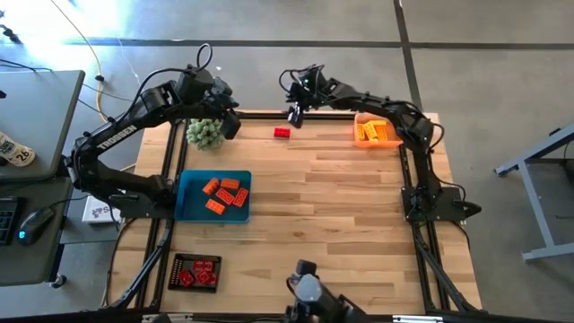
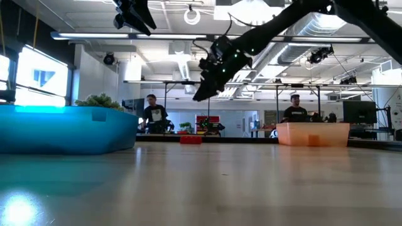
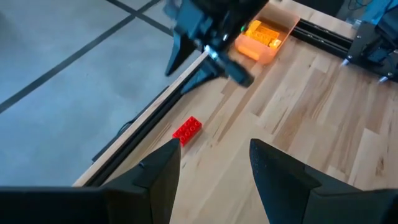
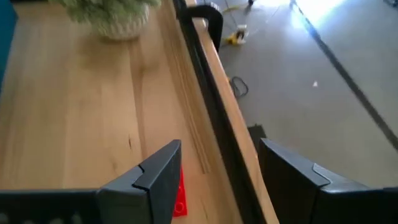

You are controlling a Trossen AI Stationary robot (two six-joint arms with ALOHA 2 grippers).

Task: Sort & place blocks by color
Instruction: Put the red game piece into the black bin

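Note:
One red block lies flat near the table's far edge; it also shows in the low view and both wrist views. My right gripper hangs open just above it, slightly to its right, raised clear in the low view. My left gripper is open, high beside the green plant, facing the red block. Orange blocks lie in a blue tray, yellow blocks in an orange tray, red blocks in a dark tray.
The fuzzy green plant stands at the far left corner, left of the red block. A black frame rail runs along the table's far edge. Bare wood fills the middle and right of the table. People stand in the room beyond.

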